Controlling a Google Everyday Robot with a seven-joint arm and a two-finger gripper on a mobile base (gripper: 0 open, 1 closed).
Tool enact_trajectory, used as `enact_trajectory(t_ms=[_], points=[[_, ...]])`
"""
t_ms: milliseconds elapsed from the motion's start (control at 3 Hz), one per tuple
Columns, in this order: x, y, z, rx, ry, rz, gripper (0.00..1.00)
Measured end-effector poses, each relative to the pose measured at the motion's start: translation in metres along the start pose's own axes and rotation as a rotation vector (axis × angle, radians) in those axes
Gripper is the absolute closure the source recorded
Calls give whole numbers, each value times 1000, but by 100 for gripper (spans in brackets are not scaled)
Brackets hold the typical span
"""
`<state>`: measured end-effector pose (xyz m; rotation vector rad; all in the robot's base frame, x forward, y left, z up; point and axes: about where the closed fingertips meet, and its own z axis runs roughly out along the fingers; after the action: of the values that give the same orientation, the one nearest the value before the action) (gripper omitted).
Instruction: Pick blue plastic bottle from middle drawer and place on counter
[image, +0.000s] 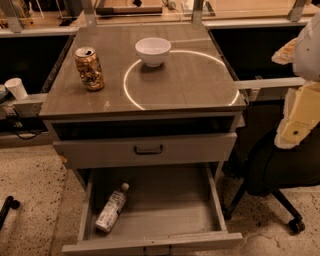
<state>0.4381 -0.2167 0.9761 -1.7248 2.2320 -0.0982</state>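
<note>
The blue plastic bottle (111, 209) lies on its side in the open middle drawer (165, 210), against the left wall, with its white cap pointing to the back. The counter (190, 80) above it is a grey-brown top marked with a thin white circle. My gripper (300, 107) shows as white and cream parts at the right edge of the view. It is beside the cabinet's right side, far from the bottle, and holds nothing that I can see.
A gold-brown drink can (89, 68) stands on the counter's left side. A white bowl (153, 51) sits at the back edge of the circle. A shallower closed drawer (148, 149) with a dark handle is above the open one. A black office chair (280, 175) stands to the right.
</note>
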Motion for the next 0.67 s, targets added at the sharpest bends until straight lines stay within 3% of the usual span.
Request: enact_trajectory(t_ms=[333,667], points=[[0,0,0,0,0,0,0],[-26,4,17,-2,-51,-92,0]])
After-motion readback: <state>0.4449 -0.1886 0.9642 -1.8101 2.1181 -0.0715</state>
